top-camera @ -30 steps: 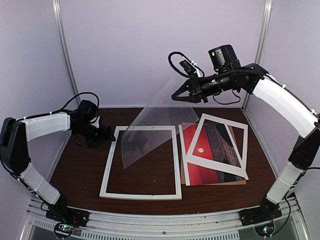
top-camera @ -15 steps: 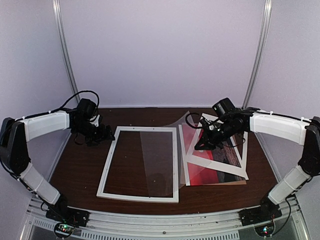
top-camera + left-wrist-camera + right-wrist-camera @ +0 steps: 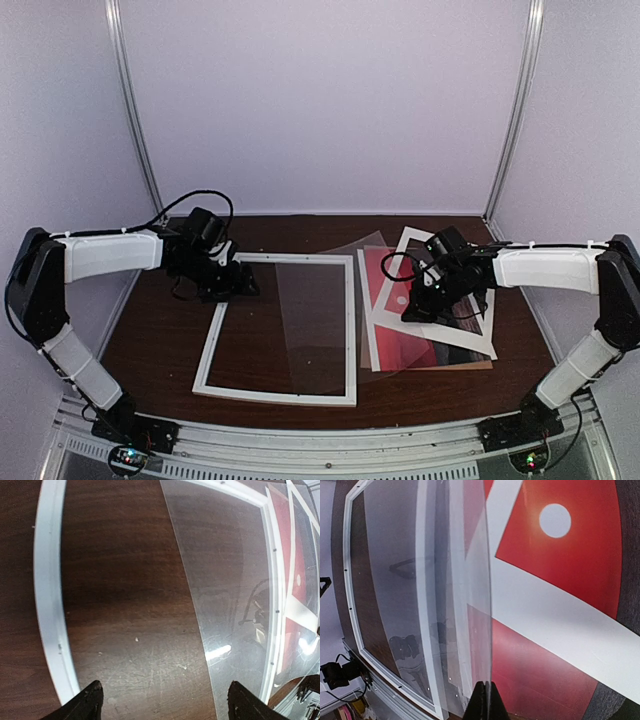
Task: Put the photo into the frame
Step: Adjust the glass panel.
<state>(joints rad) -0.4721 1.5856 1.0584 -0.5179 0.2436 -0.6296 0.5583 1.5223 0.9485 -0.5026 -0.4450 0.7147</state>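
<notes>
Overhead view: the frame (image 3: 275,393) lay flat on the dark wood table (image 3: 160,340), left of centre, nothing set in its left half. The photo (image 3: 412,348) lay on the table just right of the frame, outside it, red sky up and white sun showing. A white paper mat (image 3: 560,630) lay askew on top of the photo, one wide band crossing the red diagonally. A thin brown board edge (image 3: 470,366) showed under the photo's lower right side.

A clear sheet (image 3: 320,310) covered the right half of the frame's opening and ran over the frame's right rail onto the left part of the photo. Its right edge looked bowed up off the print.

Left gripper (image 3: 165,687): low over the frame's upper left corner in the overhead view. In the wrist view its two fingertips stood wide apart at the bottom of the picture, nothing between them, bare table and the frame's left rail below.

Right gripper (image 3: 483,687): over the photo and mat, right of centre in the overhead view. In its wrist view the fingers were drawn together at bottom centre, and the sheet's edge ran straight down into them; it appeared pinched on that edge. The contact itself was too thin to see plainly.

No gripper touched the photo.
</notes>
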